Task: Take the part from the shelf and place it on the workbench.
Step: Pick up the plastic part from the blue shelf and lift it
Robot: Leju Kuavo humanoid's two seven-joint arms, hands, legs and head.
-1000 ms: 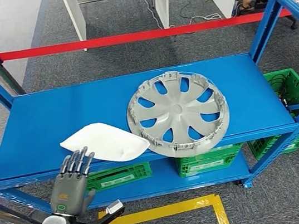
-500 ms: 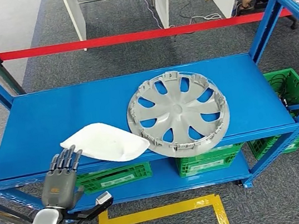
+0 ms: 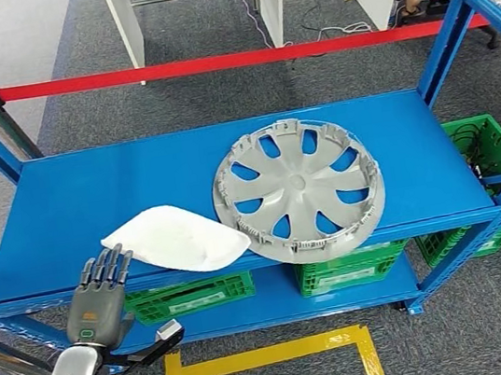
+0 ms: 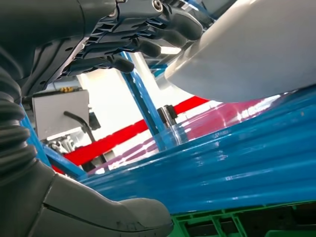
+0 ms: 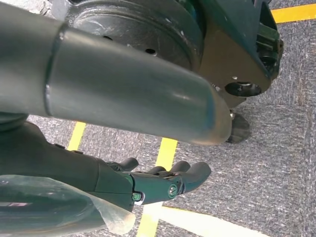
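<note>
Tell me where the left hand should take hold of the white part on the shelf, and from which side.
Probably the near-left edge of the white part, approached from the shelf's front: that edge lies at the shelf lip, just beyond the open left hand. Its far tip abuts the wheel cover.

shelf (image 3: 93, 197): blue
wheel cover (image 3: 298, 187): grey
white part (image 3: 173, 239): white
crates (image 3: 345, 270): green
barrier tape (image 3: 215, 63): red
floor marking (image 3: 266, 360): yellow

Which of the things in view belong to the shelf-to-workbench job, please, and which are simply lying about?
Part of the job:
- white part, at the shelf's front edge
- blue shelf
- left hand, open, just short of the part

Lying about:
- grey wheel cover on the same shelf
- green crates below
- red barrier tape
- yellow floor marking
</note>
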